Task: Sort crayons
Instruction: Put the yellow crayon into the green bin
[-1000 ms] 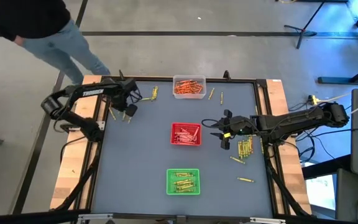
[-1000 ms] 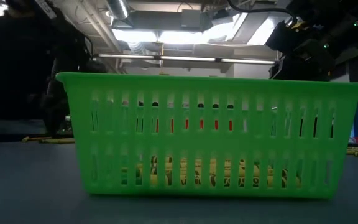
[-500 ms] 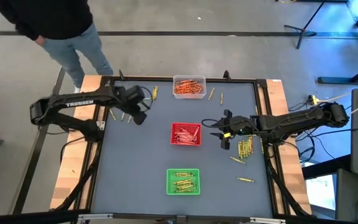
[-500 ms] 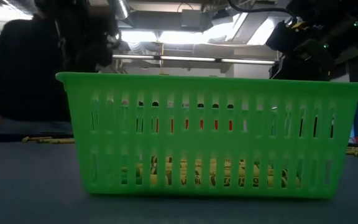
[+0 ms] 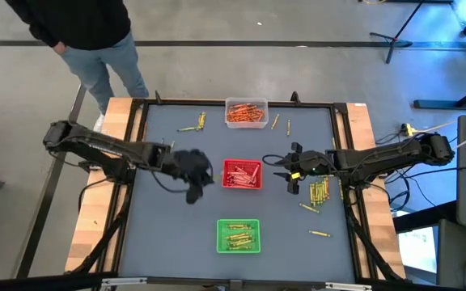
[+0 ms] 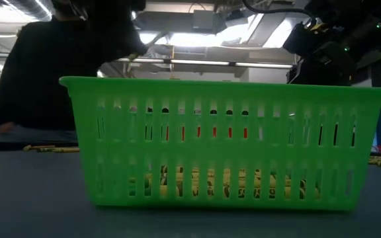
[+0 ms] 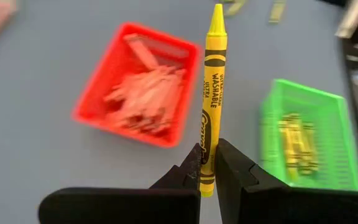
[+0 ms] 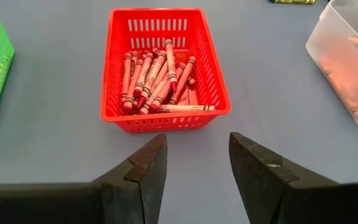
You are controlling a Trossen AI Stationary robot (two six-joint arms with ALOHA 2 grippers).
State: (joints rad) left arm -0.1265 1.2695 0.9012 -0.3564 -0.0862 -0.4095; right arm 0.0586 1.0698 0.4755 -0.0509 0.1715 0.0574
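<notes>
High view: three trays sit on the grey bench [image 5: 168,234] in a line down its middle — a clear tray [image 5: 246,113] at the far edge holding orange crayons, too many to count; a red tray [image 5: 242,175] in the centre holding red crayons; a green tray [image 5: 239,235] nearest the front holding several yellow-green crayons. Left gripper [image 5: 194,174] hovers just beside the red tray, on its left side, fingers clamped on one yellow crayon [image 7: 212,99]; left wrist view shows that crayon standing upright between the fingers, tip away from the wrist, with the red and green trays blurred beyond it. Right gripper [image 5: 292,174] waits just right of the red tray, fingers apart and holding nothing; right wrist view looks straight at the red tray, roughly a dozen red crayons heaped inside. Loose crayons on the bench: a small cluster [image 5: 319,191] beside the right gripper, one single [image 5: 319,234] nearer the front right, two [image 5: 281,123] right of the clear tray, and two or three [image 5: 194,124] left of it. Low view is mostly filled by the green tray's slotted wall. One person [image 5: 87,36] stands beyond the far left corner.
</notes>
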